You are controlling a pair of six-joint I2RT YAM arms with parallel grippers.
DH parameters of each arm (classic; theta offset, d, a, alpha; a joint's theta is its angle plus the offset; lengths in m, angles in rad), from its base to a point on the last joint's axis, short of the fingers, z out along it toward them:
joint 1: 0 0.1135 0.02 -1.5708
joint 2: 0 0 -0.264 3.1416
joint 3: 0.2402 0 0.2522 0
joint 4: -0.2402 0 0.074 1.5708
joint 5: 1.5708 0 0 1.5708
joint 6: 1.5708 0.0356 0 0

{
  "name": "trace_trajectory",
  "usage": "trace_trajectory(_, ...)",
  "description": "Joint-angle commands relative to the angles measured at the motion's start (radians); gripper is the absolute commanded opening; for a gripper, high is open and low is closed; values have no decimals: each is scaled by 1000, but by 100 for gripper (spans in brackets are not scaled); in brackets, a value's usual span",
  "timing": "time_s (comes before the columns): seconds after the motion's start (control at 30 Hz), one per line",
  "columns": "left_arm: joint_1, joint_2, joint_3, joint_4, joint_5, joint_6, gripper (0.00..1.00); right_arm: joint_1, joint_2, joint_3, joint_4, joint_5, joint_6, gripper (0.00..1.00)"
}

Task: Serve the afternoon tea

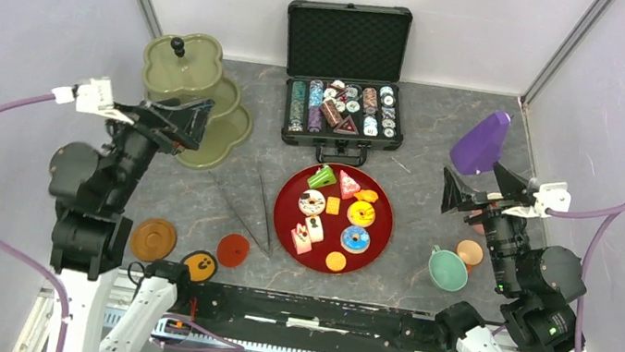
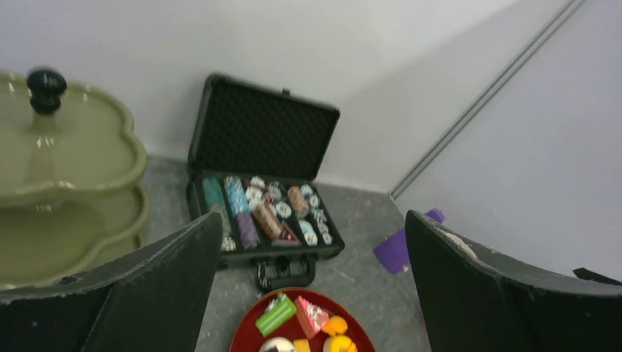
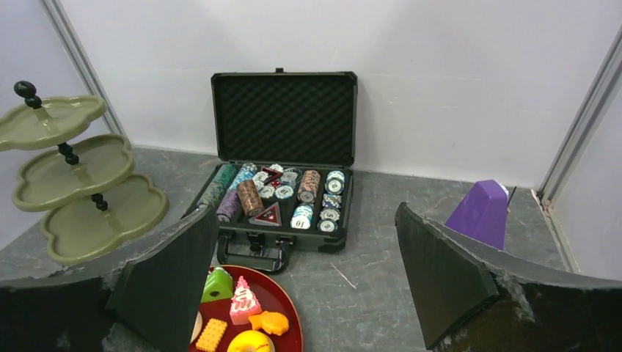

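The olive-green three-tier stand stands empty at the back left; it also shows in the left wrist view and right wrist view. Toy donuts, cake slices and orange biscuits lie on a dark-red tray at centre. A teal cup and an orange cup sit at the right; a pink one is mostly hidden behind my right arm. Three round saucers lie front left. My left gripper is open and empty beside the stand. My right gripper is open and empty above the cups.
An open black case of poker chips stands at the back centre. A purple object stands at the back right. Metal tongs lie left of the tray. Grey walls close in the left, back and right.
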Motion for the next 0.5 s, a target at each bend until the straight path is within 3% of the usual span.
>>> trace_trajectory(0.0,5,93,-21,-135,68,-68,100,8,9,-15,6,23,17,98)
trace_trajectory(0.07,-7,111,-46,-196,36,-51,100,7,18,-23,9,20,16,98)
trace_trajectory(0.13,-66,118,-61,-286,-93,-15,100,7,24,-35,17,20,16,98)
trace_trajectory(0.3,-458,158,-91,-474,-578,-30,100,7,23,-95,79,1,18,98)
trace_trajectory(0.4,-762,236,-94,-643,-985,-226,100,7,27,-120,110,-6,34,98)
trace_trajectory(0.47,-958,318,-74,-834,-1214,-489,100,7,38,-121,106,-10,41,98)
